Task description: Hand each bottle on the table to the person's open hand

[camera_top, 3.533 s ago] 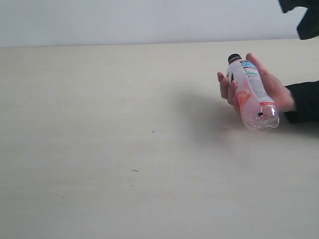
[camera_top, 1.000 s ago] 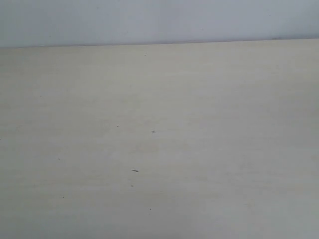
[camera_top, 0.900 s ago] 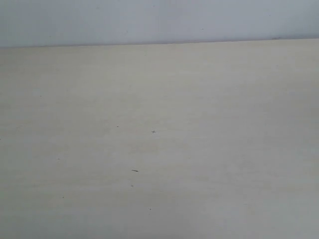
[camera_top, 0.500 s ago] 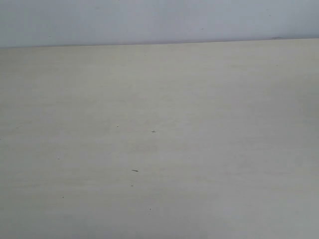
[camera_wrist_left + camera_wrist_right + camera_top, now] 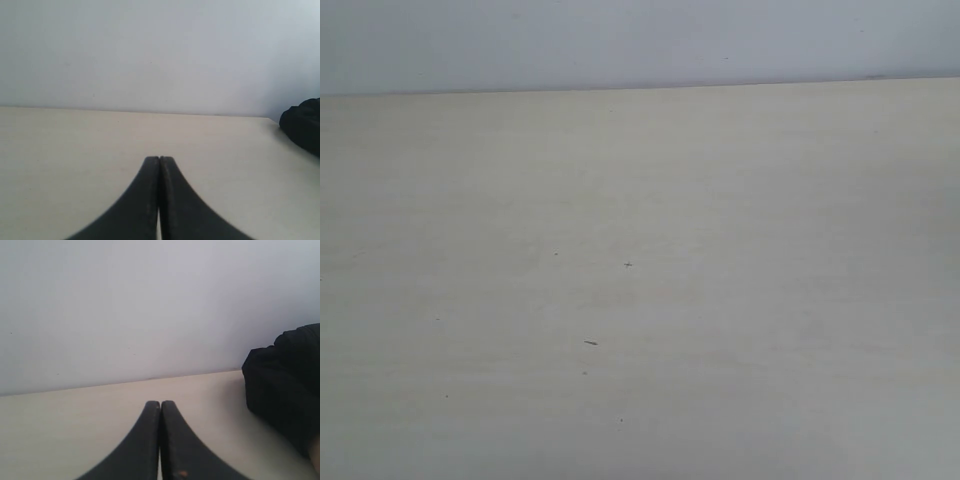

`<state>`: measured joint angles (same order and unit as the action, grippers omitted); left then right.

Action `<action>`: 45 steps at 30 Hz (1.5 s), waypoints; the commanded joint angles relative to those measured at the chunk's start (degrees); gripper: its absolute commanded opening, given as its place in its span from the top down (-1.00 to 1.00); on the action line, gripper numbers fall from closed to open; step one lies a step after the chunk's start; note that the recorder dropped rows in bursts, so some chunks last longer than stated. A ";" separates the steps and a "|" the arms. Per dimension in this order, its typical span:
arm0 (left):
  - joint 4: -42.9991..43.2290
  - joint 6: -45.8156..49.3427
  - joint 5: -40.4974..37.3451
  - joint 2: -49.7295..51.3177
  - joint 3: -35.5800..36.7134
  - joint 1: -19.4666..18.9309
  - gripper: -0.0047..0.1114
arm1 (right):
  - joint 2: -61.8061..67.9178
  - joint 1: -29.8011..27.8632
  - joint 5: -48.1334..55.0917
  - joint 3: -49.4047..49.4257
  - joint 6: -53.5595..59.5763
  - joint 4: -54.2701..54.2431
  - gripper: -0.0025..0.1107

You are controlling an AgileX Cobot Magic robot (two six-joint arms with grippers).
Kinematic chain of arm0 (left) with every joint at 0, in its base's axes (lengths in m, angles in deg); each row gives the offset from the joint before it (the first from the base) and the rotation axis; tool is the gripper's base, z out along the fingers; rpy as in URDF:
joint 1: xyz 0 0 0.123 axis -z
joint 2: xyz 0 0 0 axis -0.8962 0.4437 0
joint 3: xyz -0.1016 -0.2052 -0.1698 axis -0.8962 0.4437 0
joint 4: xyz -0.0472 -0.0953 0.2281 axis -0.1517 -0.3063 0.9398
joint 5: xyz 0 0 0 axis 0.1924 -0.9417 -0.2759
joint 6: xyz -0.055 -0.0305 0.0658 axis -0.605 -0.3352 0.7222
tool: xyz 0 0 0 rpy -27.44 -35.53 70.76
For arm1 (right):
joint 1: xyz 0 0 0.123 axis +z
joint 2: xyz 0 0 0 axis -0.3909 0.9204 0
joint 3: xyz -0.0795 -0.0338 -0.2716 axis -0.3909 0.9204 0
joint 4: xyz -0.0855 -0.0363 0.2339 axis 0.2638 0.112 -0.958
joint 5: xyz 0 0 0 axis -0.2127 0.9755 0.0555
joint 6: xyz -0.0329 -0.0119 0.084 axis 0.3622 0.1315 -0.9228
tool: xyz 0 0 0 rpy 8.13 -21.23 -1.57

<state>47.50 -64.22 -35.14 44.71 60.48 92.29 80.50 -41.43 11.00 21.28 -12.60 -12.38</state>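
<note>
The pale beige table [image 5: 740, 250] fills the exterior view, and no bottle, hand or gripper shows there. In the left wrist view my left gripper [image 5: 159, 159] is shut, its two black fingers pressed together with nothing between them, well above the table [image 5: 60, 150]. My right gripper [image 5: 160, 403] is shut in the same way and holds nothing, above the table [image 5: 60, 425]. The bottles are out of view, and only a bit of the person's hand shows, at the lower right edge of the right wrist view.
A dark sleeve of the person [image 5: 285, 385] rests on the table at one side of the right wrist view. The same dark cloth [image 5: 302, 122] shows at the edge of the left wrist view. A pale wall [image 5: 620, 40] stands behind the table's far edge.
Some seconds ago a hand held the pink black-capped bottle at the right; hand and bottle have left the view. Over the last second nothing has moved.
</note>
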 commanded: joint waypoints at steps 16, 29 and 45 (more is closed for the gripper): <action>0.20 0.14 0.08 -0.37 0.17 -0.14 0.92 | -0.34 -0.27 -0.92 0.23 -7.21 2.65 0.96; 0.20 0.14 0.08 -0.37 0.17 -0.14 0.92 | -0.34 0.78 0.38 0.23 -4.37 3.04 0.96; 0.20 0.14 0.08 -0.37 0.17 -0.14 0.92 | -0.34 0.78 0.49 0.23 -4.37 3.04 0.96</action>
<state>47.50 -64.22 -35.14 44.71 60.48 92.29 80.50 -40.85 11.44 21.28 -17.37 -9.86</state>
